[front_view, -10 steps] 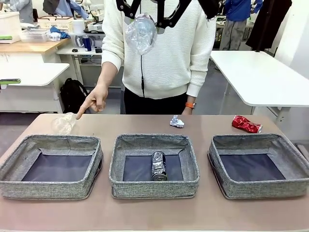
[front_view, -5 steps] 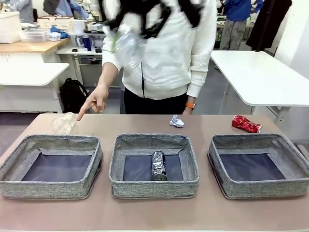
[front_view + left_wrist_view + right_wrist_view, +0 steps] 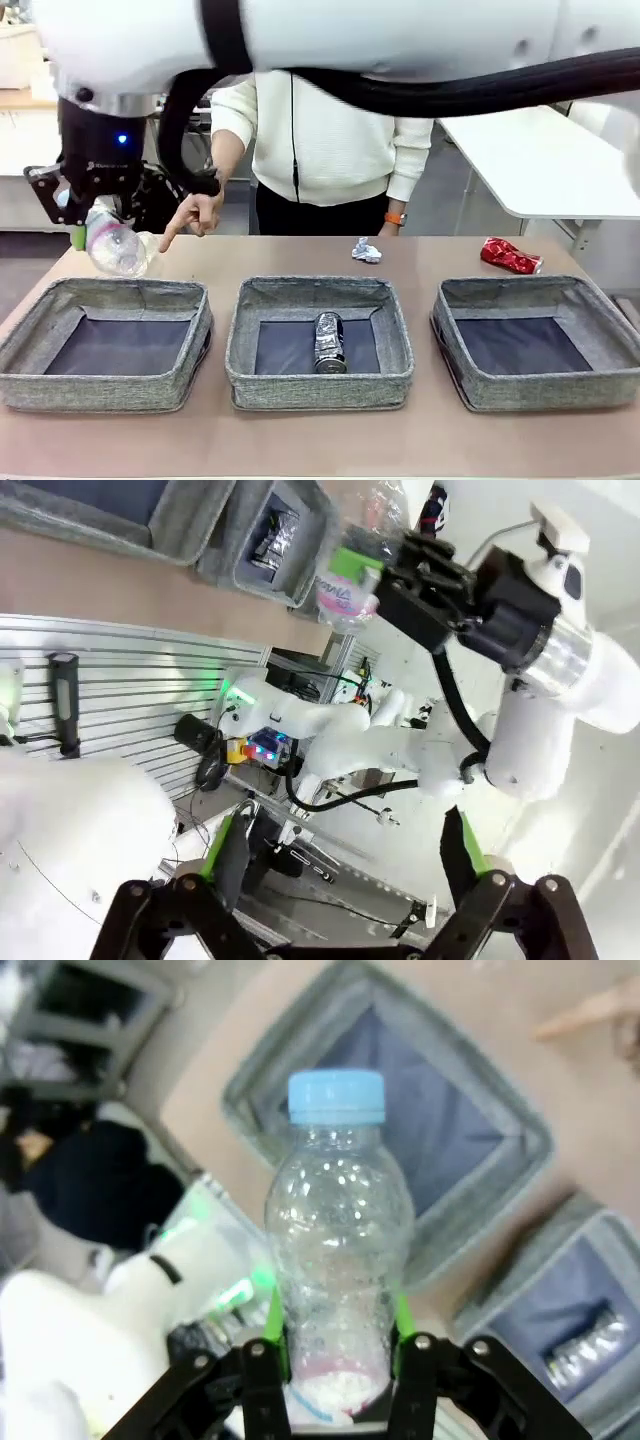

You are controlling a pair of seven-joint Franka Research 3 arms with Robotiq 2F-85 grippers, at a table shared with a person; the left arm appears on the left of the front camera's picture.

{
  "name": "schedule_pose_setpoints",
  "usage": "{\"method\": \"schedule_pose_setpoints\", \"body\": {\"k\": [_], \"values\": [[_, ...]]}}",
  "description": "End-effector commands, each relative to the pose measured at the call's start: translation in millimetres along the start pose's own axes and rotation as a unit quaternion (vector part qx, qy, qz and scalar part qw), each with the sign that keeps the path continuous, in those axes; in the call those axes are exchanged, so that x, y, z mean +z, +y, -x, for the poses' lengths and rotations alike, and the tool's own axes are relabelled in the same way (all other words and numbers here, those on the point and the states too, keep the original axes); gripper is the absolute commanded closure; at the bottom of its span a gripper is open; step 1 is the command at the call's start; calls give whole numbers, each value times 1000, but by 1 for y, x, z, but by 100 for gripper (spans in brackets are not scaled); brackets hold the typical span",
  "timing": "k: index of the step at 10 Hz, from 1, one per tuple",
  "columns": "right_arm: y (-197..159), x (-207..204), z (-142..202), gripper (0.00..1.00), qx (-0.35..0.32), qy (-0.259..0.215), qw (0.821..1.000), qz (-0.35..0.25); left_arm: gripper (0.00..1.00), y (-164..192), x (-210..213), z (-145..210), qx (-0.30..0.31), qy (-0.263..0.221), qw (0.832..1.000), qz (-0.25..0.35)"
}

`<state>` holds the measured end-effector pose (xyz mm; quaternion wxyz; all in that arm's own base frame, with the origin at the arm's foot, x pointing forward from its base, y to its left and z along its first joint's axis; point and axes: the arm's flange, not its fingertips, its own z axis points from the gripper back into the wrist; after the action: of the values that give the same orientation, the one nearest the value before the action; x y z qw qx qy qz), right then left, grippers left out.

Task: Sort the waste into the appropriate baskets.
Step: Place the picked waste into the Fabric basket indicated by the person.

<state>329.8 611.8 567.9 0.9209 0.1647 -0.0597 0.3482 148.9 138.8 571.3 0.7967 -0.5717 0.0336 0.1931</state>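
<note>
Front view shows the right hand (image 3: 88,222) clamped on the clear plastic bottle (image 3: 118,250), which hangs in the air by the far rim of the left basket (image 3: 120,292), close to a person's pointing finger (image 3: 165,240). The crushed black-and-silver can (image 3: 329,343) lies in the middle basket (image 3: 320,290). The left hand (image 3: 345,840) has its fingers wide apart, holding nothing.
</note>
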Motion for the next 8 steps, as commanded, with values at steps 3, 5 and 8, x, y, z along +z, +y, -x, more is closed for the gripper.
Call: {"method": "schedule_pose_setpoints", "body": {"k": [3, 5, 8], "values": [[-5, 22, 2, 58, -10, -10, 1000, 9, 0, -16, -13, -7, -23, 9, 999, 27], [15, -25, -13, 58, 138, 3, 990, 19, 0, -16, -13, -7, -23, 9, 999, 27], [5, -104, -38, 58, 248, -3, 969, 5, 0, -16, -13, -7, -23, 9, 999, 27]]}}
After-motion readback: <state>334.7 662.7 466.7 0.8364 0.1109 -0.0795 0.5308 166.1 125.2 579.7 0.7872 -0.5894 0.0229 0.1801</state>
